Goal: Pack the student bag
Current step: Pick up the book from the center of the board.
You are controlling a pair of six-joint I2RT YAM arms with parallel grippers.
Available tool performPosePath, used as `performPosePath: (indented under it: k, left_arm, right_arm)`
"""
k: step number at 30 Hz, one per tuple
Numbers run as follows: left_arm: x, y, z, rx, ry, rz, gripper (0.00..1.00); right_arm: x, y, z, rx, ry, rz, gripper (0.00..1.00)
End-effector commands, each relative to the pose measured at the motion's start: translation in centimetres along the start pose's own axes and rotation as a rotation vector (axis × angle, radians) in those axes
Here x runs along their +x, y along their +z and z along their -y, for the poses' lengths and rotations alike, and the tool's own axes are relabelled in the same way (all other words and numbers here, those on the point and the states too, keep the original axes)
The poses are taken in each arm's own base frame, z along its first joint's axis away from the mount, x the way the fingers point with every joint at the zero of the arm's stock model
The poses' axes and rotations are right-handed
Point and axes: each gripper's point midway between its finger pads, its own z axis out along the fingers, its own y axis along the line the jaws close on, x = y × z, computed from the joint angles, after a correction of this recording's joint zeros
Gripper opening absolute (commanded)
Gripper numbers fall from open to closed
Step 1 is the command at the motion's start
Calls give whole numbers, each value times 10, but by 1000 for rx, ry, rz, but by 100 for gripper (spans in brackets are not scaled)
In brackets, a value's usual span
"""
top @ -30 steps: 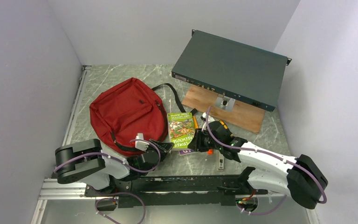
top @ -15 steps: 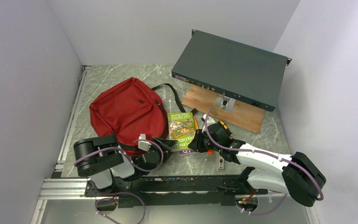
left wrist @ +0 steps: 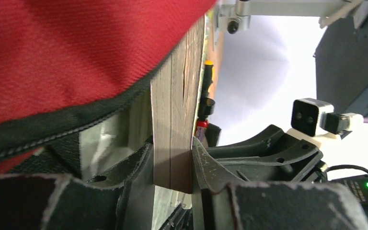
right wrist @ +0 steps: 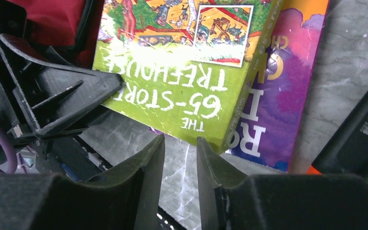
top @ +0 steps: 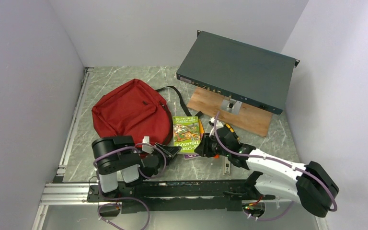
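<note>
Progress: early, going by what shows. student bag (top: 132, 115) lies flat on the marble surface (top: 120, 79), left-centre in the top view, just left of the books. Nothing can be seen inside it. Can't tell whether the main zip is open; only red cloth and a black-edged seam show in the left wrist view, right over the book edge.

left gripper (left wrist: 172, 160): jaws closed on the page edge of the green book (right wrist: 172, 72), one finger above and one below, both touching. The near-left corner of that book looks raised off the marble. Can't tell whether the purple book (right wrist: 268, 96) beneath it is also in the pinch.

right gripper (right wrist: 181, 148): jaws narrow, small gap, nothing between them, only marble. They hang just at the near corner of the green book, not touching it as far as I can see.

Outside the bag: both books, a black marker (right wrist: 359, 129) right of the purple book. Teal metal box (top: 235, 67) sits propped on a wooden board (top: 249, 117) at far right, well apart from the bag.

Judged left to do: get the book into the bag opening, then the second book and the marker, then close it. Nearly everything remains.
</note>
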Motion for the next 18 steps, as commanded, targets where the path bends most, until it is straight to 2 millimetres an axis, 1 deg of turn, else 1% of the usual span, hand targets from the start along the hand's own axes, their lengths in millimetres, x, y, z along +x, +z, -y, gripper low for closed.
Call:
performPosePath:
  k: [1, 4, 7, 8, 9, 11, 14, 16, 17, 18]
  left_arm:
    - [1, -9, 61, 194, -25, -19, 14]
    - [6, -13, 86, 261, -9, -47, 10]
    - [11, -18, 105, 295, 10, -74, 5]
    - [12, -19, 107, 290, 25, -77, 1]
    - [12, -20, 112, 292, 31, -78, 0]
    - [12, -22, 117, 265, 25, -83, 0]
    - [16, -22, 109, 113, -3, -115, 0]
    - [14, -26, 111, -29, 37, -121, 0]
    - [9, -30, 105, -117, 75, -102, 0]
    - [4, -34, 107, -164, 103, -89, 0]
  right_arm:
    - [-10, -16, -5, 9, -8, 24, 37]
    - [-18, -32, -12, -5, -14, 48, 46]
    - [-29, -50, -21, -18, -25, 78, 56]
    - [-34, -55, -24, -18, -26, 91, 57]
    - [-37, -60, -27, -25, -29, 100, 58]
    - [-42, -67, -35, -63, -53, 118, 61]
    - [-52, -77, -48, -113, -154, 149, 64]
    - [-61, -85, -54, -120, -237, 182, 66]
    - [-64, -90, -59, -129, -290, 200, 67]
    - [-67, -94, -65, -138, -339, 214, 69]
